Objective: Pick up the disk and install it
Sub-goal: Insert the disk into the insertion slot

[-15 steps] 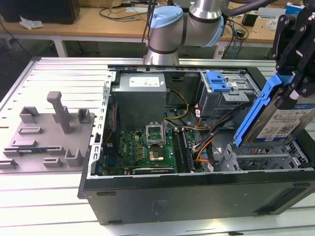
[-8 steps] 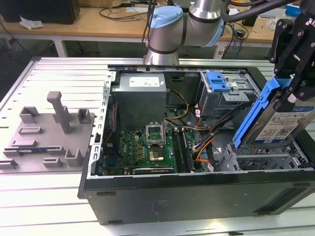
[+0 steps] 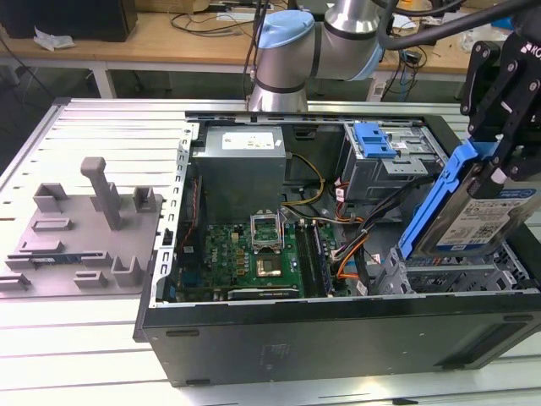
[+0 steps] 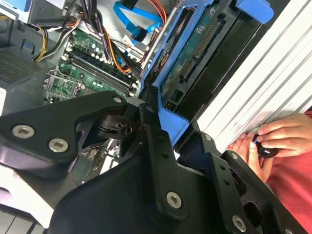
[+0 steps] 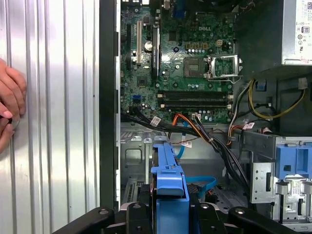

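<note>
The disk (image 3: 475, 218), a silver drive with a white-and-blue label in a bright blue carrier frame, hangs tilted on edge over the open computer case (image 3: 338, 334), at the exterior view's right. My gripper (image 3: 497, 167) is shut on the disk's upper end, its black fingers clamping the blue frame. Just below the disk lies a grey metal drive bay (image 3: 448, 277). The second wrist view shows the disk's green circuit-board underside (image 4: 195, 53) and my fingers (image 4: 153, 134) on its blue frame. In the first wrist view the carrier's blue edge (image 5: 168, 183) sticks out from my gripper (image 5: 168, 217).
Inside the case are a green motherboard (image 3: 254, 249), a grey power supply (image 3: 241, 173), loose cables (image 3: 351, 254) and a drive cage with a blue latch (image 3: 374, 139). A grey fixture plate (image 3: 84, 233) lies at the exterior view's left. A person's hands (image 4: 273, 139) (image 5: 9, 109) rest on the ribbed table beside the case.
</note>
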`<action>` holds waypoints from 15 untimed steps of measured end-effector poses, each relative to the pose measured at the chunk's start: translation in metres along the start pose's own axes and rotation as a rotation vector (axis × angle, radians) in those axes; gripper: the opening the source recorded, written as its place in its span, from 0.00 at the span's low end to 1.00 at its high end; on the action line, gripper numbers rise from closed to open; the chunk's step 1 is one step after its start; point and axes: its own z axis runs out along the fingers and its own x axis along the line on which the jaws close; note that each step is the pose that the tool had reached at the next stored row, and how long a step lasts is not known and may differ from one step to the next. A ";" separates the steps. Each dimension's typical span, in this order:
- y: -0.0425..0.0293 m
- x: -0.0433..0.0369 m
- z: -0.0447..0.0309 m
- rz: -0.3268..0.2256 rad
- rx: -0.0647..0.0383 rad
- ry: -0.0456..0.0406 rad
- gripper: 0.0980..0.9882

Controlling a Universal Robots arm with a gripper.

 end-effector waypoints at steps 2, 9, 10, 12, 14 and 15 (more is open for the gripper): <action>0.0000 0.0003 0.0014 0.000 0.000 0.0000 0.30; 0.0001 0.0005 0.0066 0.000 0.000 0.0001 0.30; 0.0001 0.0006 0.0072 0.000 0.000 0.0003 0.30; 0.0002 0.0006 0.0088 0.000 0.000 0.0002 0.30; 0.0003 0.0007 0.0123 0.000 0.000 0.0001 0.30; 0.0003 0.0008 0.0145 0.000 0.000 -0.0001 0.30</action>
